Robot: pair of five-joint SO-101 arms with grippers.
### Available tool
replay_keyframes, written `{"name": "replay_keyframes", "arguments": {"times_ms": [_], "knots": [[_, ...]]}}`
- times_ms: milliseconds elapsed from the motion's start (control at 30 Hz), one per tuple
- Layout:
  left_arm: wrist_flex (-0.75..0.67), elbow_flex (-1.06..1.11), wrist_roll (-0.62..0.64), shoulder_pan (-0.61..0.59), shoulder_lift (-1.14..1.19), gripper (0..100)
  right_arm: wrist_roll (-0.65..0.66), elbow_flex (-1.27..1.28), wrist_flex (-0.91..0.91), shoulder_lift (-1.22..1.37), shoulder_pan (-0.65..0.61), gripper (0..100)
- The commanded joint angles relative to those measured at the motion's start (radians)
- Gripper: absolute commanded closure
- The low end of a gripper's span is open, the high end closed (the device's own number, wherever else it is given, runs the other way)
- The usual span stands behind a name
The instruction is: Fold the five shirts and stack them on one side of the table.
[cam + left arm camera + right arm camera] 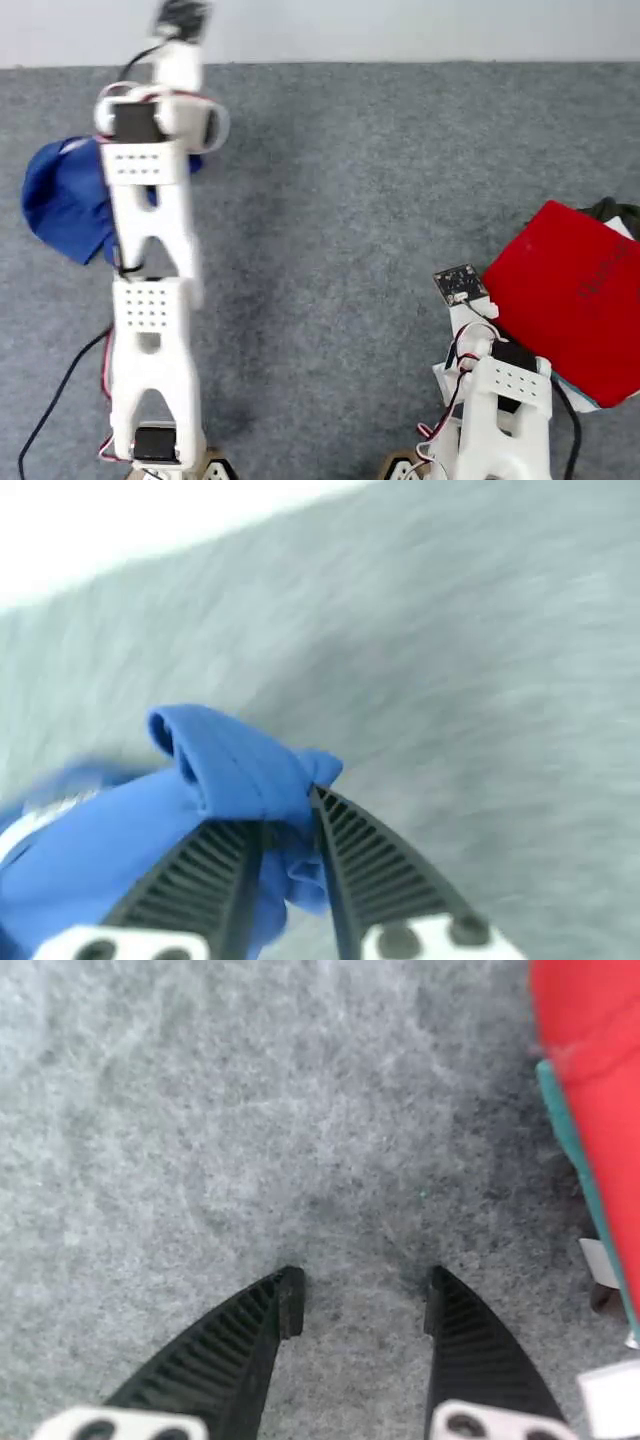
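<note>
A crumpled blue shirt (62, 200) lies at the left side of the grey table, partly under the left arm. My left gripper (290, 815) is shut on a bunched fold of the blue shirt (240, 765), holding it above the carpet. A folded red shirt (575, 295) tops a stack at the right edge, with a teal layer (560, 1125) showing beneath the red shirt (590, 1070). My right gripper (360, 1305) rests part open on bare carpet just beside that stack, nothing between its fingers.
The grey carpeted table (340, 200) stretches bare between the two arms. A white wall strip (400, 30) runs along the far edge. Cables (60, 390) trail near the left arm's base. A dark garment (615, 210) peeks from behind the red stack.
</note>
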Motion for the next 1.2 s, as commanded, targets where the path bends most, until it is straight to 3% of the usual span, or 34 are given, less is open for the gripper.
{"name": "replay_keyframes", "arguments": {"times_ms": [0,300,467,700,933,1167], "knots": [[0.023,-0.045,-0.051,0.143,-0.147,99,0.014,0.025,-0.027,0.008,0.012,78.5],[0.023,-0.045,-0.057,0.454,-0.364,99,0.014,0.025,-0.027,0.008,0.013,78.6],[0.023,-0.045,-0.057,0.543,-0.505,99,0.014,0.025,-0.027,0.008,0.015,78.6],[0.023,-0.028,-0.057,0.526,-0.643,99,0.014,0.025,-0.027,0.008,0.016,78.6],[0.023,0.176,-0.057,0.451,-0.661,99,0.014,0.025,-0.027,0.008,0.016,78.6],[0.023,0.3,-0.055,0.505,-0.661,99,0.014,0.025,-0.027,0.008,0.016,78.6]]}}
